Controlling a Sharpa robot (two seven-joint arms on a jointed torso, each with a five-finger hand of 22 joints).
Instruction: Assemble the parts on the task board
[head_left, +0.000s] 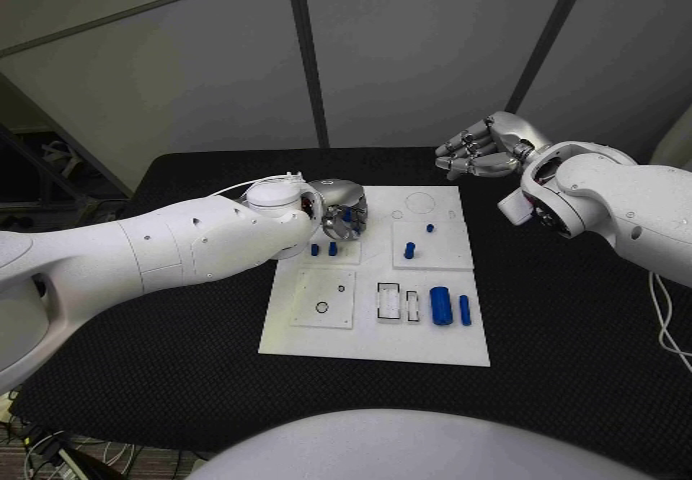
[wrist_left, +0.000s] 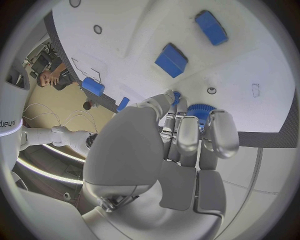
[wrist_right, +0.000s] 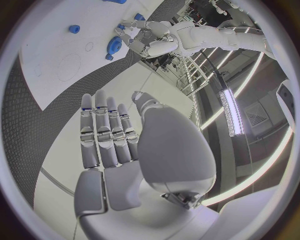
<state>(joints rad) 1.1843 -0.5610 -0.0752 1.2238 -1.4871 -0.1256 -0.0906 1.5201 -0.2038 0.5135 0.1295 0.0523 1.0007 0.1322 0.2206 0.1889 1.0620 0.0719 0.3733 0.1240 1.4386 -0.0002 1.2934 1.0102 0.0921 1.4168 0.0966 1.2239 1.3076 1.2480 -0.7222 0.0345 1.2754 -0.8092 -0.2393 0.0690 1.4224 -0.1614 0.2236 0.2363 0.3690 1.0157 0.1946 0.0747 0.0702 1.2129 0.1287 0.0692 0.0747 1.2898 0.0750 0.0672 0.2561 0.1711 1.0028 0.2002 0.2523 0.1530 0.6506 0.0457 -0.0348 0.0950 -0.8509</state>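
1. Gripping a blue gear (wrist_left: 200, 111) between its fingertips, the left hand (head_left: 339, 208) sits over the task board (head_left: 375, 340) at the board's 11 o'clock corner.
2. The right hand (head_left: 488, 146) hovers past the table's (head_left: 577, 380) far edge, at about 1 o'clock from the board, fingers apart and holding nothing.
3. Two blue blocks (head_left: 450, 306) lie at the board's 4 o'clock.

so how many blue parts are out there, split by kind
small blue plastic pieces standing on the flat white task board: 4
larger blue plastic pieces lying flat: 2
toothed blue gear in the left hand: 1
small blue piece beside the gear: 1
total: at least 8
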